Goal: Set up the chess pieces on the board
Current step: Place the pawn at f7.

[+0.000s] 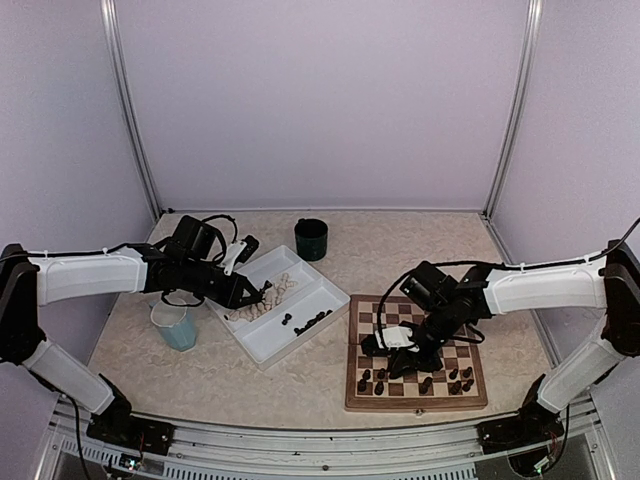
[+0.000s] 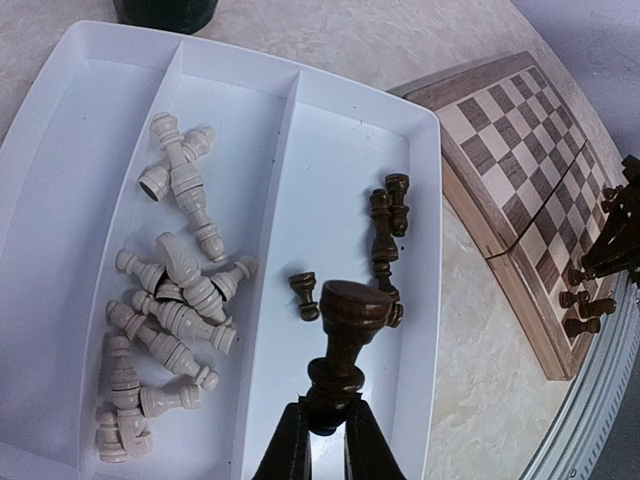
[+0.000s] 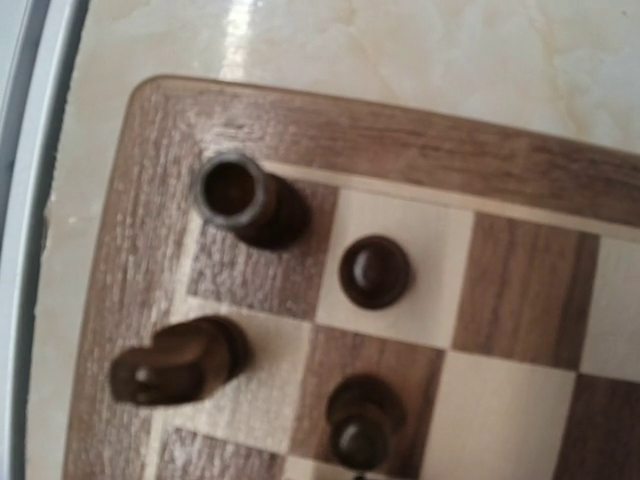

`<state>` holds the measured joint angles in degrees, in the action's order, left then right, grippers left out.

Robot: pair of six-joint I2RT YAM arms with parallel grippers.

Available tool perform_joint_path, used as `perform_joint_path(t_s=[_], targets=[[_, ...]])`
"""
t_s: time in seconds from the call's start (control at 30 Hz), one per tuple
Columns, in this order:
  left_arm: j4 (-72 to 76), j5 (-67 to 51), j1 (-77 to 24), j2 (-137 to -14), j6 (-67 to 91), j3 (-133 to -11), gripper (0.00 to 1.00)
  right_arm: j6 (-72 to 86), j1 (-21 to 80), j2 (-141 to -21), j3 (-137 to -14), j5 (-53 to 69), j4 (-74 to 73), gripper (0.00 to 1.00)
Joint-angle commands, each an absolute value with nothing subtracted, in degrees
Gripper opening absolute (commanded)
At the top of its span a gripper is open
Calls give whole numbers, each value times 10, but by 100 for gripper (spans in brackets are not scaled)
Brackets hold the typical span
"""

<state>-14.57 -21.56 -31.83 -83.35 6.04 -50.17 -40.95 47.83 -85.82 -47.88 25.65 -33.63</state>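
Observation:
My left gripper is shut on the head of a dark brown chess piece, held base-up above the white tray's right compartment. Loose dark pieces lie below it; several pale pieces lie in the middle compartment. From above, the left gripper is over the tray. The right gripper hangs low over the board's near left corner; its fingers do not show in the wrist view. There a rook, knight and two pawns stand on the board.
A pale blue cup stands left of the tray, under the left arm. A dark green cup stands behind the tray. Several dark pieces stand along the board's near rows. Metal rails edge the table at the front.

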Motion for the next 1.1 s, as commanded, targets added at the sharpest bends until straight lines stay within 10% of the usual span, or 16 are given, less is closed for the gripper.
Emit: perform_joint_path(t_s=[0.0, 1.07], targets=[[-134, -218, -314, -839, 54, -503, 7, -415, 487, -861, -470, 260, -329, 9], [-134, -230, -314, -838, 60, -500, 7, -419, 488, -861, -503, 252, -367, 30]])
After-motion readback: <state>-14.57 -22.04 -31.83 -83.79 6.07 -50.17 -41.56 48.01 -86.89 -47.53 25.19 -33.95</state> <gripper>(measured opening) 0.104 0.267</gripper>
